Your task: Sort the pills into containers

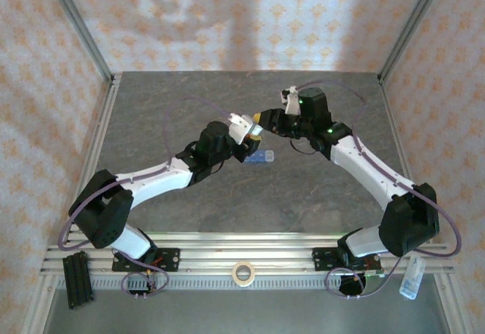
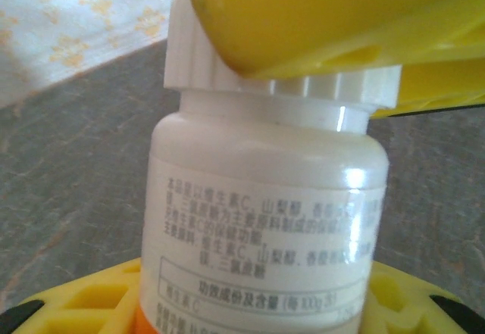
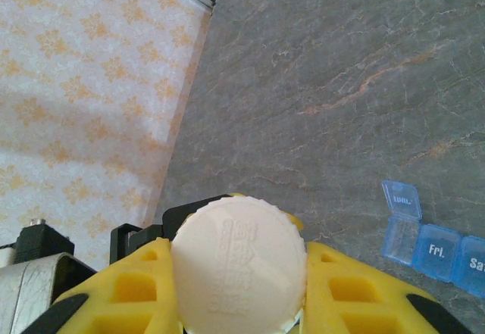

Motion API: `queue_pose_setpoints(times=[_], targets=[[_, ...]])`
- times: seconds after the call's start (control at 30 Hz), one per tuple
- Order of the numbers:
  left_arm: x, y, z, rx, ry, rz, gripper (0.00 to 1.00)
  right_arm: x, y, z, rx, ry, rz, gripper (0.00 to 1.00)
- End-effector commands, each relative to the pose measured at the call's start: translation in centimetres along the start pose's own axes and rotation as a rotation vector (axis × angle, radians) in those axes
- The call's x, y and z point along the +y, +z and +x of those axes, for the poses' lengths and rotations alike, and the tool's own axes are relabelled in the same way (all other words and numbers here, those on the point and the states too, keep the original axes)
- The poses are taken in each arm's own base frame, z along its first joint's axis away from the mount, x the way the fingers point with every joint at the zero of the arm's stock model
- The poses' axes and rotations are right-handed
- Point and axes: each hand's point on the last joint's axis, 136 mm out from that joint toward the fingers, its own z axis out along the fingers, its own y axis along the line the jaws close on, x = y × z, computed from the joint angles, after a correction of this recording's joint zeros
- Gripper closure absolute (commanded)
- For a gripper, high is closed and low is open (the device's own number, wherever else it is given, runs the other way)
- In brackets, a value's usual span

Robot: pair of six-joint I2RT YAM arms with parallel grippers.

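1. A robot test cell, of the kind kept in a laboratory or workshop, is shown.
2. A left arm (image 1: 155,176) and a right arm (image 1: 371,169) are bolted to aluminium rails (image 1: 250,247) at the near edge of a grey stone-patterned table (image 1: 227,205).
3. The table is enclosed left, far and right by panels (image 1: 227,16) papered in an orange floral pattern and framed by bare metal posts (image 1: 73,16).
4. Purple cables (image 1: 458,235) are run in the open, and a roll of tape (image 1: 243,273) is seen on the rails.

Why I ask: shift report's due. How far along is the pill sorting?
Done: one lid of the pill box stands open, and the left tool holds the bottle. In hand: the right tool is shut on the bottle's cap, probably to unscrew it. Left: the cap is on, so pouring and sorting remain.
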Motion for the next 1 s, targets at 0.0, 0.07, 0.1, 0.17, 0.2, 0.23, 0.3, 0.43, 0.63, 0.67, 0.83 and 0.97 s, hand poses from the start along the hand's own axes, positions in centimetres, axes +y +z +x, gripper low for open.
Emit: queue_pose_setpoints(times=[0.0, 0.07, 0.1, 0.17, 0.2, 0.23, 0.3, 0.43, 0.63, 0.67, 0.83, 0.97], targets=[[1.5, -0.4, -0.7, -0.046, 0.060, -0.114, 1.00, 1.3, -0.6, -1.7, -0.046, -0.070, -0.045, 0.78], [1.6, -0.4, -0.7, -0.054, 0.058, -0.117, 1.00, 1.2, -0.8, -1.9, -0.050, -0.074, -0.053, 0.79], [1.5, -0.4, -0.6, -0.055, 0.057, -0.112, 1.00, 1.1, -0.9, -2.1, -0.054, -0.075, -0.054, 0.79], [1.1, -0.3, -0.4, -0.054, 0.054, -0.091, 1.00, 1.1, -1.3, -2.6, -0.068, -0.078, -0.061, 0.79], [0.9, -0.3, -0.5, -0.057, 0.048, -0.079, 1.00, 1.0, -1.5, -2.8, -0.077, -0.079, -0.071, 0.79], [0.7, -0.3, -0.5, -0.061, 0.044, -0.064, 1.00, 1.2, -1.8, -3.0, -0.087, -0.080, -0.082, 0.79], [0.3, -0.3, -0.6, -0.069, 0.031, -0.043, 1.00, 1.3, -2.3, -3.4, -0.102, -0.085, -0.104, 0.80], [-0.7, -0.5, -1.1, -0.091, 0.008, 0.015, 1.00, 1.8, -3.4, -3.8, -0.129, -0.101, -0.138, 0.80], [-1.4, -1.0, -2.1, -0.142, -0.044, 0.061, 1.00, 1.9, -4.2, -4.0, -0.143, -0.107, -0.145, 0.80], [-1.4, -1.1, -2.3, -0.149, -0.051, 0.062, 1.00, 1.8, -4.3, -4.1, -0.147, -0.106, -0.142, 0.80], [-1.5, -1.3, -2.4, -0.157, -0.056, 0.064, 1.00, 1.1, -4.5, -4.3, -0.165, -0.094, -0.122, 0.80], [-1.3, -1.3, -2.2, -0.147, -0.059, 0.057, 1.00, -2.4, -4.2, -4.9, -0.188, -0.046, 0.051, 0.80]])
